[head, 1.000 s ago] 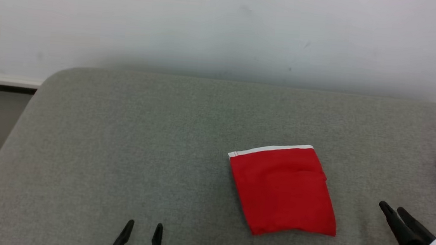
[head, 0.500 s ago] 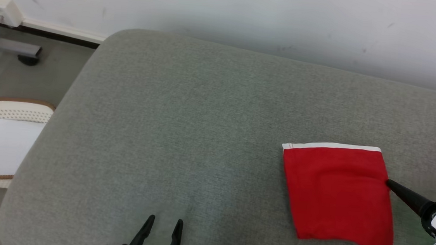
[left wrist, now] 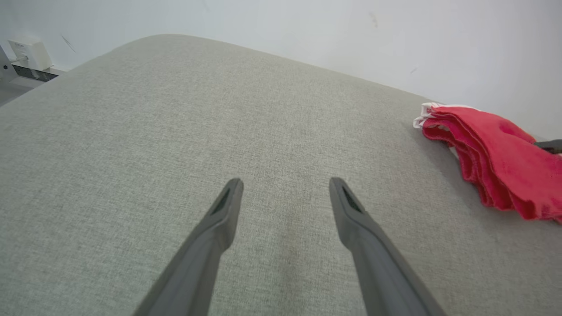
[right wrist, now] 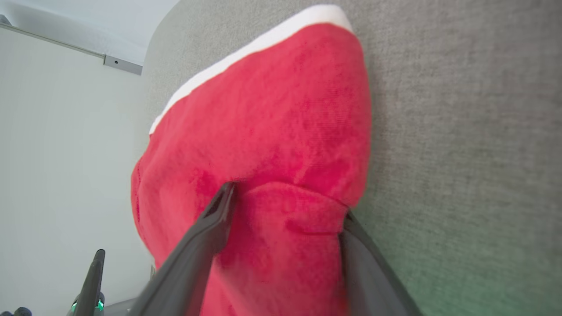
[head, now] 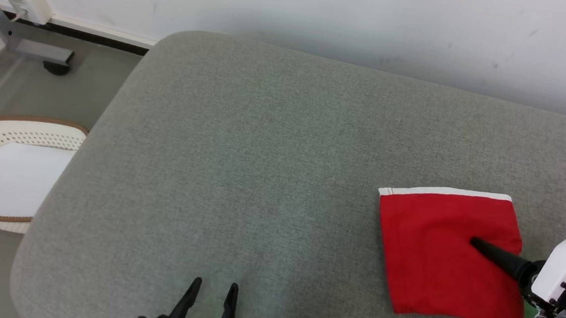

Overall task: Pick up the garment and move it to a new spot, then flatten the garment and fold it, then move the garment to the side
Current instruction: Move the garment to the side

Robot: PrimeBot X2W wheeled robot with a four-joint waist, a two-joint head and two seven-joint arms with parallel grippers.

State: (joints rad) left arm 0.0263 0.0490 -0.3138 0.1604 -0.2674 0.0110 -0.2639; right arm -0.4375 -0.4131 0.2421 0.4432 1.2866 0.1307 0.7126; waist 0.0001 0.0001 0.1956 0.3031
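Observation:
The garment (head: 431,261) is a red folded piece with a white band along its far edge, lying flat on the grey cushioned surface (head: 261,177) at the right. My right gripper (head: 478,243) reaches in from the right, open, with the garment's right edge between its jaws. In the right wrist view the garment (right wrist: 272,109) bulges between the fingers: one finger lies on top of the cloth, the other sits at its edge against the cushion. My left gripper (head: 216,283) stands open over bare cushion at the front, well left of the garment (left wrist: 496,149), with nothing between its fingers (left wrist: 219,219).
A white perforated basket (head: 9,173) sits on the floor beyond the cushion's left edge. A grey metal foot (head: 39,51) stands by the pale wall (head: 324,15) behind. Bare cushion spreads left of the garment.
The head camera has swung, shifting the whole picture. My right gripper has moved in from the right, and its upper finger now lies on the garment. The left gripper has moved a little farther left.

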